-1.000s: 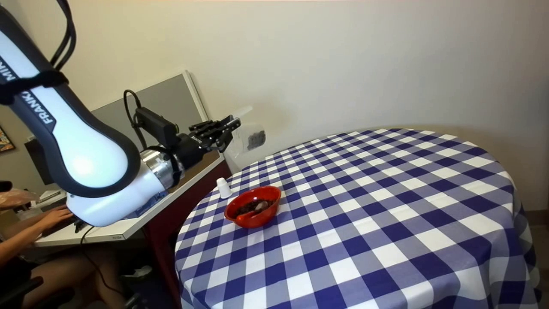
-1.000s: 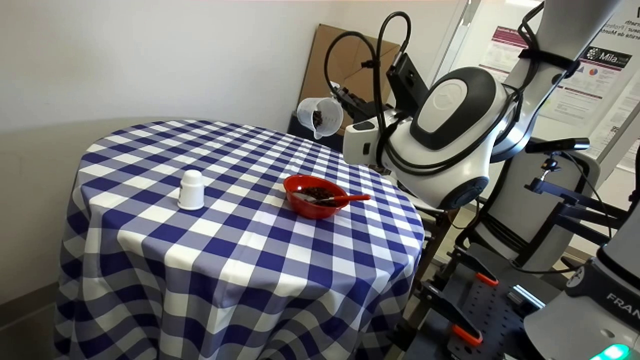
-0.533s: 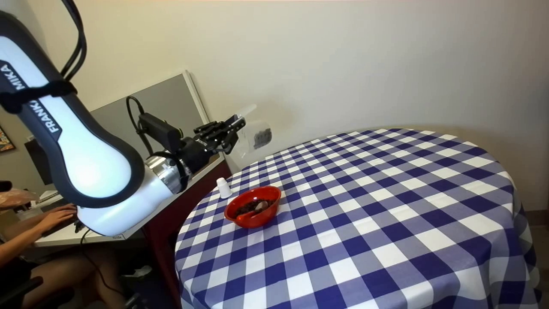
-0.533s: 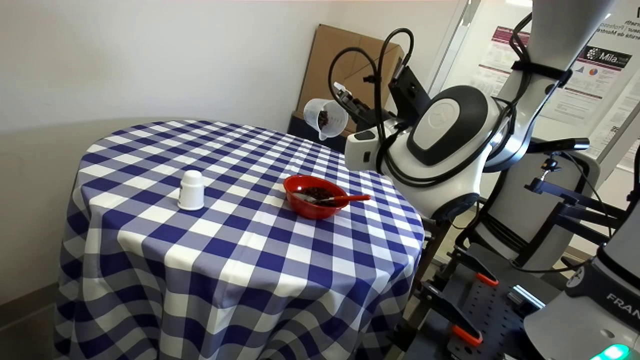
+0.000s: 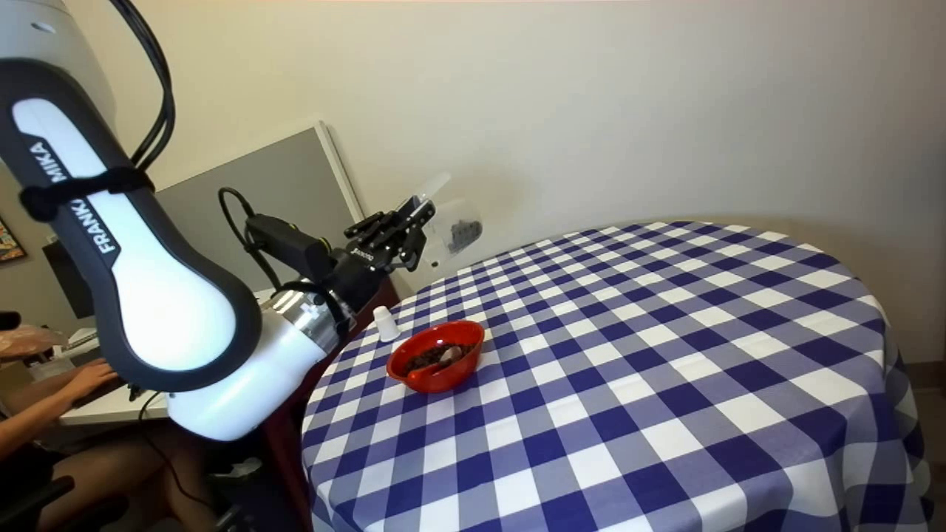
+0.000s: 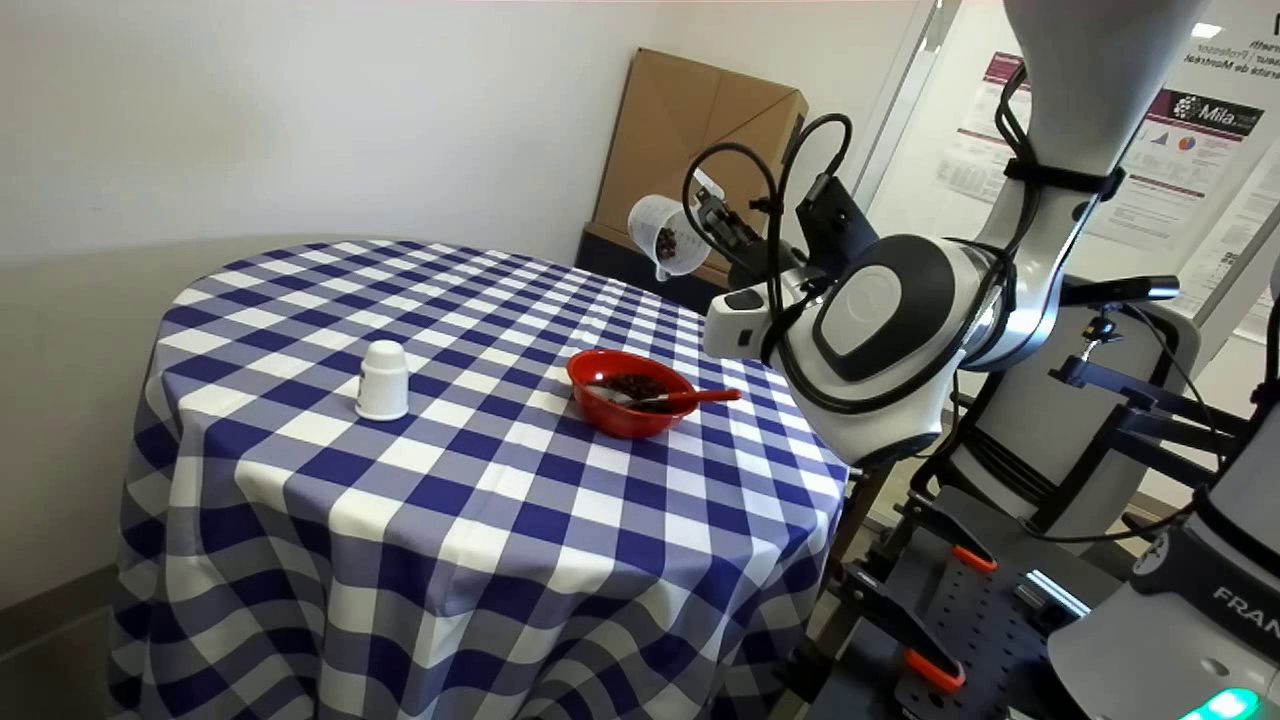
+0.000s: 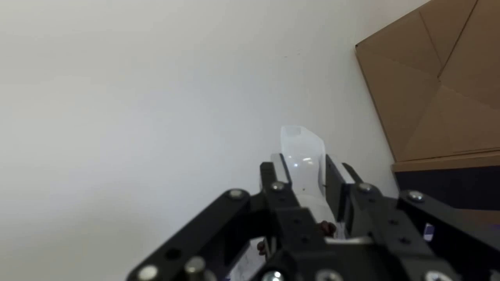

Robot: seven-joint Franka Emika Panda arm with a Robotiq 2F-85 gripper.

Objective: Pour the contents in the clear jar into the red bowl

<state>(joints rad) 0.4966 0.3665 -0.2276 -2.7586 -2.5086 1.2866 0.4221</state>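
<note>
While the fingers (image 7: 268, 176) pinch its handle (image 7: 300, 149), the clear jar (image 6: 650, 218) hangs tilted, dark bits (image 6: 666, 243) inside, at twelve o'clock from the red bowl (image 6: 622, 424) in an exterior view.

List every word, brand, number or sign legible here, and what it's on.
"FRANK..." and "MIKA": robot arm, strap covering letters between.
"FRAN...": robot base, cut off by the picture's edge.
"Mila": poster.
"Montréal", blurred: white panel above the poster.
Too small or blurred: gripper lettering, clear jar markings, all other lettering.
</note>
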